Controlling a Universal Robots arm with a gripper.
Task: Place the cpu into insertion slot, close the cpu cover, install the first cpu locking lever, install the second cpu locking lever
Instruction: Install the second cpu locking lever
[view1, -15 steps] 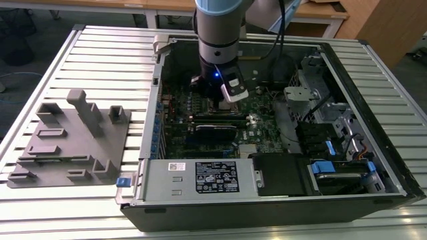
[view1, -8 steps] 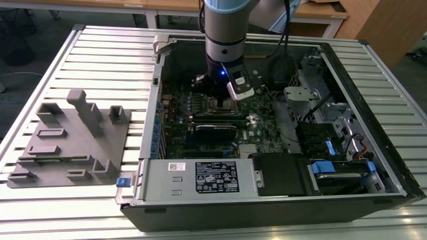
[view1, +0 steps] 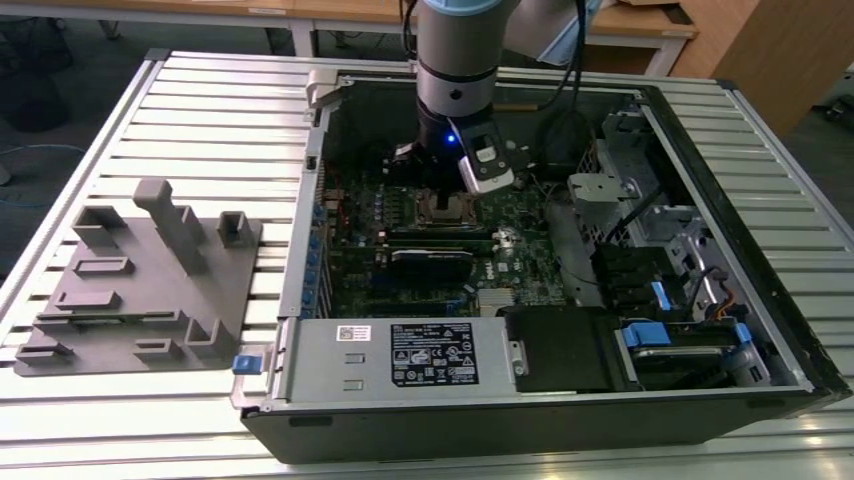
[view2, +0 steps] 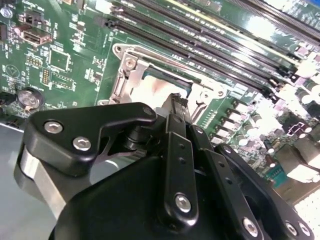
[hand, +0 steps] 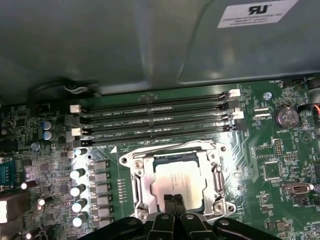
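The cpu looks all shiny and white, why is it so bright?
In the second wrist view, glare washes out the cpu in the insertion slot; in the first wrist view its metal top is paler but readable, with the end effector just above it.

gripper (hand: 173, 201): matt black metal links just above the chip, fastened with shiny steel screws
cpu (hand: 175, 179): small square chip directly under the fingertips, dull silver-grey metal top with a soft sheen
cpu cover (hand: 216, 175): thin silver metal frame around the chip, bright and glossy
green circuit board (hand: 260, 150): smooth, slightly glossy board beyond the socket
long black memory slots (hand: 155, 120): glossy plastic, beyond the frame
ribbed table (view1: 200, 120): brushed grey metal slats
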